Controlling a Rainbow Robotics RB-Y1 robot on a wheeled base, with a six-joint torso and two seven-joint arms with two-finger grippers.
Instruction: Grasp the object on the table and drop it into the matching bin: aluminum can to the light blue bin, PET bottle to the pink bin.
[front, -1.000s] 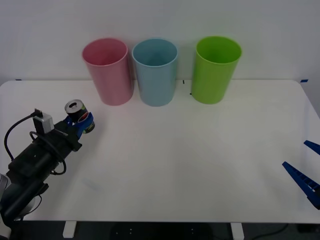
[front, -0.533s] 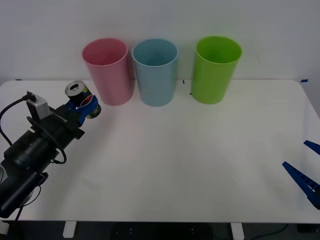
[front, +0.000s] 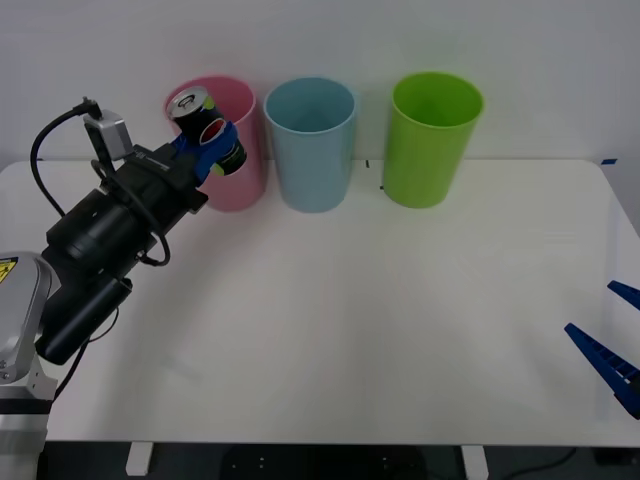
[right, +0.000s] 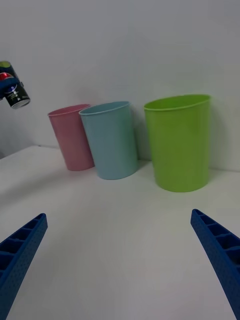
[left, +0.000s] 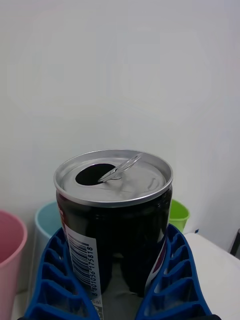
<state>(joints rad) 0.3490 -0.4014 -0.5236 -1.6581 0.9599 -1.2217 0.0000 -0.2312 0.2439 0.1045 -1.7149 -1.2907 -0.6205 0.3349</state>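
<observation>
My left gripper (front: 208, 140) is shut on the aluminum can (front: 203, 127), a small dark can with a silver top, and holds it in the air in front of the pink bin (front: 236, 170). The can (left: 115, 220) sits upright between the blue fingers (left: 55, 280), its opened silver top showing. The light blue bin (front: 311, 143) stands just right of the pink one. The can (right: 14, 90) also hangs high at the edge of the right wrist view, up and to the left of the pink bin (right: 72, 137). My right gripper (front: 612, 340) is open, parked low at the table's right edge.
A green bin (front: 433, 138) stands right of the light blue one, all three in a row against the back wall. The white table (front: 380, 320) stretches bare in front of them.
My left arm has lifted the can off the table height and carried it up and to the right, from beside the pink bin to in front of its rim. The right arm has not moved.
</observation>
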